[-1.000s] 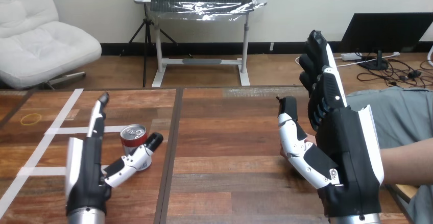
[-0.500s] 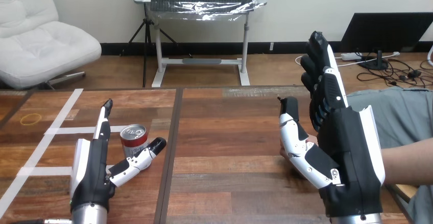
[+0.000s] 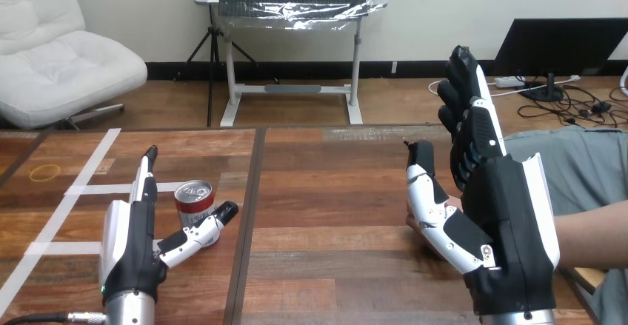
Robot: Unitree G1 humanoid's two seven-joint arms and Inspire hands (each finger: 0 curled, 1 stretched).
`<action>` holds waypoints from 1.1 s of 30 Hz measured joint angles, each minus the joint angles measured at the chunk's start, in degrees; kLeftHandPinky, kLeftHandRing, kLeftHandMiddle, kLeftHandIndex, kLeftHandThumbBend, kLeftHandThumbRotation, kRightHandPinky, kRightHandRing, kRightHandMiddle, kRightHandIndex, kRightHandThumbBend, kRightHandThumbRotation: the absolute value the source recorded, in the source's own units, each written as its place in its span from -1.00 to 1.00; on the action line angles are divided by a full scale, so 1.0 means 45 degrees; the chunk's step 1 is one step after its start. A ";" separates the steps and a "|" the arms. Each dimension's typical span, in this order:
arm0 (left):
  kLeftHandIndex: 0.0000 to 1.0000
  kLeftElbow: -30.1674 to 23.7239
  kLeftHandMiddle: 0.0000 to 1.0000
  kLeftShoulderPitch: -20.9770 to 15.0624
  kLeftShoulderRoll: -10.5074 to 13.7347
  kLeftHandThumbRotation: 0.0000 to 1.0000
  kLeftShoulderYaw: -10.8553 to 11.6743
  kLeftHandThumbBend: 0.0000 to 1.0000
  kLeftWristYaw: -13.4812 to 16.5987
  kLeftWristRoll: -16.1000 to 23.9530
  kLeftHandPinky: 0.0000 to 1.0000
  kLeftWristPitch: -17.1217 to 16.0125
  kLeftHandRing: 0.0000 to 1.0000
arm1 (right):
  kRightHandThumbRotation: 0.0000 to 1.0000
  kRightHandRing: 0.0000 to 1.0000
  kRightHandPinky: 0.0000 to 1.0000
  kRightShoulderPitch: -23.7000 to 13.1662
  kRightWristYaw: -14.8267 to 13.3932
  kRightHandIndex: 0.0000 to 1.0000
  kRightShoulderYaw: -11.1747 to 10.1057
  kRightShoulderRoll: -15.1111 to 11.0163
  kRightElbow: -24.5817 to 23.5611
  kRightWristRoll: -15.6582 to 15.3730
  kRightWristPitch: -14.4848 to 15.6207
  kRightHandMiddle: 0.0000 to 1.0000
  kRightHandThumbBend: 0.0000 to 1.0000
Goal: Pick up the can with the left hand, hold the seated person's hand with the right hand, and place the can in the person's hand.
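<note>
A red can with a silver top point(image 3: 194, 202) stands upright on the wooden table point(image 3: 326, 199), left of the middle. My left hand point(image 3: 132, 247) is open beside it, fingers straight along the can's left side. The thumb point(image 3: 201, 230) reaches across in front of the can's base, and I cannot tell if it touches. My right hand point(image 3: 509, 221) stands upright at the right, open, fingers straight up and thumb point(image 3: 425, 184) apart. The person's forearm point(image 3: 592, 232) comes in from the right edge behind it. Their hand is mostly hidden; a bit of it point(image 3: 449, 204) shows between my thumb and palm.
White tape strips point(image 3: 89, 188) cross the table's left part, and a yellow rubber band point(image 3: 45, 171) lies near the far left. A dark seam point(image 3: 248, 214) splits the table just right of the can. The person's lap point(image 3: 578, 166) sits at the right edge.
My left hand has moved down slightly and shifted a little beside the can. The can, my right hand and the person's arm have stayed put.
</note>
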 measured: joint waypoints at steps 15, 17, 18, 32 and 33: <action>1.00 0.1437 1.00 -0.0766 0.0420 0.19 -0.0418 0.95 0.1801 0.1063 0.79 -0.0020 0.94 | -1.00 1.00 1.00 0.0000 0.0062 1.00 -0.0029 0.0001 0.0000 0.0016 0.0024 1.00 -1.00; 1.00 0.1601 1.00 -0.0852 0.0498 0.22 -0.0486 0.97 0.1976 0.1112 0.79 -0.0042 0.94 | -1.00 1.00 1.00 0.0000 0.0063 1.00 -0.0041 0.0002 0.0000 0.0013 0.0033 1.00 -1.00; 1.00 0.1673 1.00 -0.0890 0.0536 0.23 -0.0518 0.97 0.2064 0.1138 0.79 -0.0045 0.94 | -1.00 1.00 1.00 0.0000 0.0063 1.00 -0.0049 0.0002 0.0000 0.0013 0.0040 1.00 -1.00; 0.95 0.2668 0.94 -0.1369 0.0932 0.15 -0.0654 0.92 0.2590 0.1134 0.73 -0.0413 0.87 | -1.00 1.00 1.00 -0.0004 0.0074 1.00 -0.0242 0.0011 -0.0002 0.0011 0.0249 1.00 -1.00; 0.95 0.2737 0.93 -0.1395 0.0944 0.14 -0.0654 0.92 0.2602 0.1117 0.72 -0.0446 0.87 | -1.00 1.00 1.00 -0.0005 0.0074 1.00 -0.0260 0.0011 -0.0002 0.0011 0.0261 1.00 -1.00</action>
